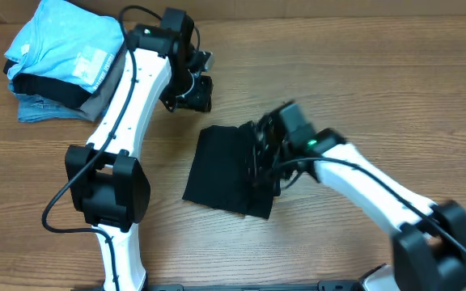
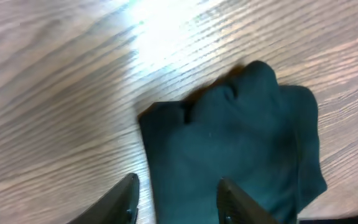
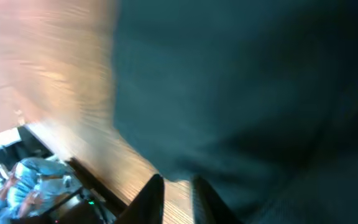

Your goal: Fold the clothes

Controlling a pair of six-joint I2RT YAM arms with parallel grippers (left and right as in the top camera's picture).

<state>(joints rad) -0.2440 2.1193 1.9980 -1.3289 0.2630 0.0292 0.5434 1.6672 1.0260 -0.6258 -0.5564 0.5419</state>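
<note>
The black shirt (image 1: 221, 170) lies folded into a rough rectangle on the wooden table, its right part rumpled. My left gripper (image 1: 196, 93) hovers beyond the shirt's far edge, open and empty. In the left wrist view its jaws (image 2: 176, 199) straddle the shirt's left edge without touching it. My right gripper (image 1: 264, 158) sits low over the shirt's right edge. In the blurred right wrist view its jaws (image 3: 178, 196) are close together, with the edge of the shirt (image 3: 247, 93) at their tips. No logo or neck tag shows.
A pile of folded clothes (image 1: 59, 61), light blue on top with grey and denim-blue items under it, sits at the table's far left. The left arm's base (image 1: 155, 287) stands left of the shirt. Bare wood surrounds the shirt.
</note>
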